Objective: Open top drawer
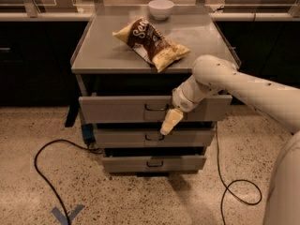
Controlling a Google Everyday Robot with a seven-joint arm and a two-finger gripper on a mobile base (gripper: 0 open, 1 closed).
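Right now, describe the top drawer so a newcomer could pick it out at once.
Find the grey metal cabinet with a brown chip bag and white bowl on top. Three grey drawers stack in its front; the top drawer sits highest, with the robot's gripper hanging at its lower edge. Its front is wider and taller than the middle drawer and bottom drawer.

Grey cabinet top (103, 50), chip bag (151, 43) at centre, white bowl (161, 8) at back, hand (166, 128) below front edge.

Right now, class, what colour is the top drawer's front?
Grey, camera view. The gripper sits just below the handle of the top drawer.
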